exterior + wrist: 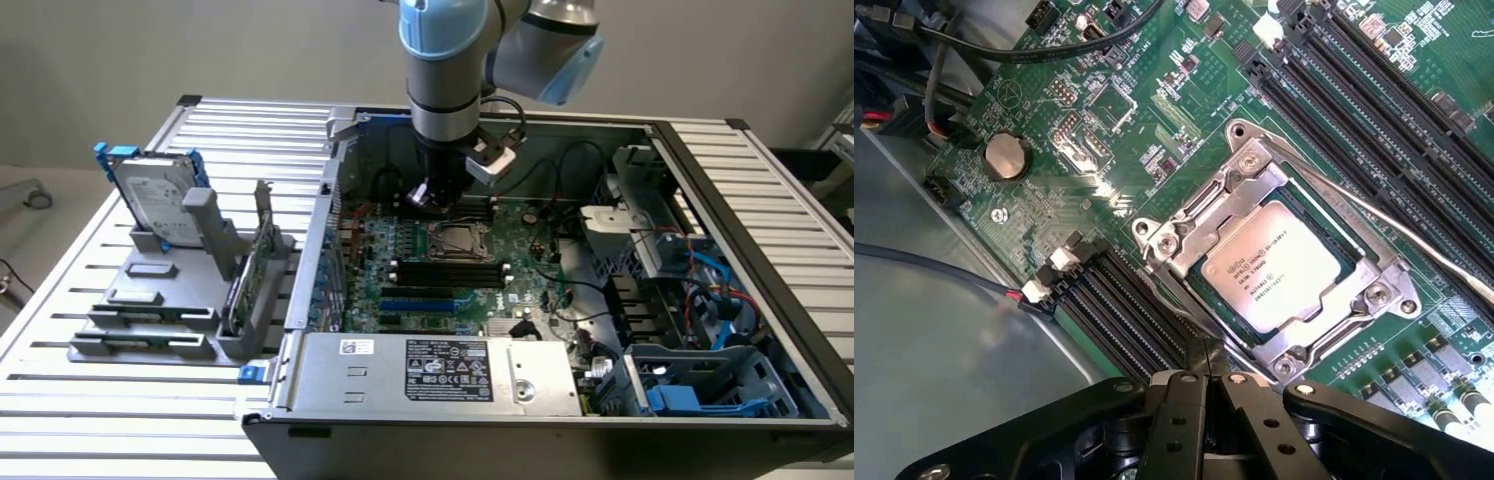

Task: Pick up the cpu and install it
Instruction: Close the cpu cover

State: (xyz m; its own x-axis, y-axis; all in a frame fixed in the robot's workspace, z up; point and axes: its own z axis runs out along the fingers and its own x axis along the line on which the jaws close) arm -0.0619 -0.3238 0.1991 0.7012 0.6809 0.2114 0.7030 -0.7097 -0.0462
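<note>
Black gripper [1204,352] [422,197]: clenched, fingertips [1192,362] pressed together, nothing held. Hung from a grey and pale-blue arm [441,90] reaching down into an opened computer case [714,190]. Poised over the board at about eleven o'clock from the socket in the exterior view. Seemingly clear of the parts below, though contact cannot be ruled out from this angle.

Silver cpu [1274,265] [451,240]: lying flat in the socket [1164,240], printed side up, ringed by the metal frame with a screw at each corner. Just beside the fingertips, not between them.

Thin metal lever [1394,225]: slanting along one side of the socket frame.

Green motherboard [1154,90] [534,265]: carrying all of the above.

Black memory slots [1124,310] [447,270]: one bank on each flank of the socket in the wrist view. The bank seen in the exterior view sits at six o'clock from the socket.

Round coin battery [1007,155]: seated on the board, well apart from the socket.

Red and black cable [1004,290]: plugged in next to the nearer memory bank.

Grey power supply [441,372]: labelled box at six o'clock from the socket, against the near wall of the case.

Silver hard drive [154,195]: blue rails on both edges, standing upright in a grey stand [147,300], outside the case at nine o'clock from it.

Slatted metal table [107,410]: bearing the case and the stand.
</note>
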